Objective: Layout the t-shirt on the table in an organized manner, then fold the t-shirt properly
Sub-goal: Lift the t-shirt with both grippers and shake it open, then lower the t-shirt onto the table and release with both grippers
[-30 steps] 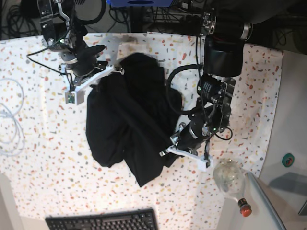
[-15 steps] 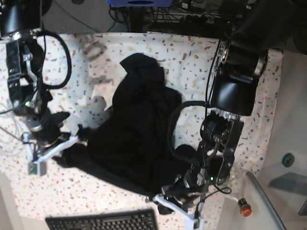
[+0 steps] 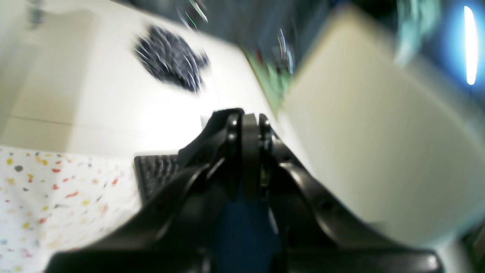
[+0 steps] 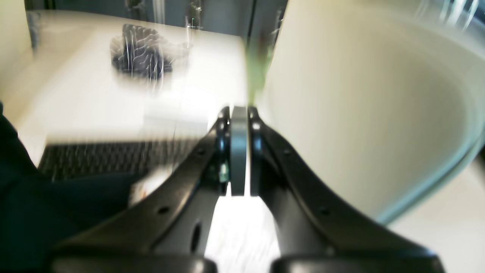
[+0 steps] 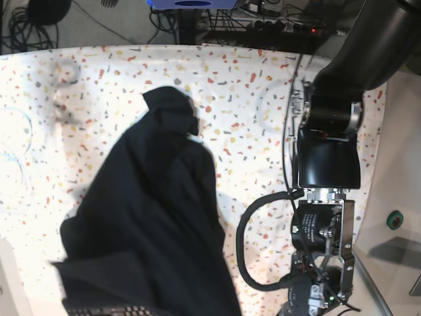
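So the black t-shirt (image 5: 148, 237) is spread in a long diagonal across the speckled counter (image 5: 250, 85), narrow bunched end up near the middle and the wide end running down to the bottom edge of the base view, where it covers most of the keyboard (image 5: 108, 309). The cloth looks lifted and stretched at that lower end rather than lying flat. Both wrist views are badly motion-blurred. The left gripper (image 3: 250, 125) has its jaws pressed together, with something dark blue-black sitting low between the fingers, likely shirt cloth, though the blur makes that hard to confirm. The right gripper (image 4: 238, 113) has jaws closed tight too, dark cloth off to its left side, but whether it's actually pinching any can't be told. In the base view only the left arm (image 5: 329, 164) shows, on the right side.
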Tool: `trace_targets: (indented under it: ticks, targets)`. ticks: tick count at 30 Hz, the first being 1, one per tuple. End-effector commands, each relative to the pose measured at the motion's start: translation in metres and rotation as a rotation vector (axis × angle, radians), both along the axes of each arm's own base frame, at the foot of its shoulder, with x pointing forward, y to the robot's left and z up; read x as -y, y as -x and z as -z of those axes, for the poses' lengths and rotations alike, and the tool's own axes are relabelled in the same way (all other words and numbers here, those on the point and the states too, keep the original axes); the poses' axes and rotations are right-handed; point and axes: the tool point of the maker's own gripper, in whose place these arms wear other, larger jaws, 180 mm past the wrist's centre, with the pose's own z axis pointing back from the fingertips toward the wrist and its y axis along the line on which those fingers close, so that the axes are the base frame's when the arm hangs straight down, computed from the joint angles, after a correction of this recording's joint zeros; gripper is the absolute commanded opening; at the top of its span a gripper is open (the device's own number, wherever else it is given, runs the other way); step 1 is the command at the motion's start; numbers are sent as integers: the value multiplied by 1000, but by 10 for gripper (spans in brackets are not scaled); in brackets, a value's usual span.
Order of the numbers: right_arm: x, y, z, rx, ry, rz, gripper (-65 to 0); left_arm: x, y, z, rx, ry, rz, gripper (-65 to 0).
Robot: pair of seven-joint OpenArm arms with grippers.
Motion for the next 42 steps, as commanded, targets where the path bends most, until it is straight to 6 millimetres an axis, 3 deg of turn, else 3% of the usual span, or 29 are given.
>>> trace_targets:
  ticks: [1, 3, 4, 7, 10, 13, 16, 18, 24, 26, 28, 32, 34, 42]
  targets:
    - [8, 6, -26, 71, 26, 14, -650, 5, 5, -42, 105, 60, 25, -650]
    - [17, 13, -22, 66, 23, 36, -650, 11, 12, -32, 84, 62, 56, -650]
    - [20, 17, -5, 28, 19, 44, -650, 16, 16, -16, 44, 36, 79, -650]
    - [8, 25, 55, -93, -43, 29, -650, 32, 44, 45, -97, -18, 150, -650]
    - [-14, 42, 121, -206, -177, 23, -650, 41, 95, 115, -225, -38, 186, -650]
    - [-53, 63, 186, -341, -293, -29, -650, 23, 144, 174, -353, -65, 171, -650]
    - [-115, 85, 240, -475, -377, -164, -650, -18, 190, 222, -478, -109, 106, -650]
    - [-148, 97, 268, -549, -426, -226, -650, -51, 215, 242, -543, -136, 44, -650]
    - [-218, 121, 310, -701, -450, -370, -650, -144, 276, 274, -690, -215, -141, -650]
    - [-234, 124, 322, -741, -445, -407, -650, -176, 294, 280, -730, -223, -223, -650]
    - [-241, 123, 334, -777, -439, -420, -650, -195, 308, 288, -769, -219, -273, -650]
    - [-245, 118, 361, -851, -441, -405, -650, -200, 324, 302, -821, -215, -286, -650]
    - [-233, 118, 373, -894, -449, -363, -650, -198, 326, 303, -826, -214, -279, -650]
    - [-187, 112, 377, -913, -493, -233, -650, -189, 320, 302, -812, -184, -278, -650]
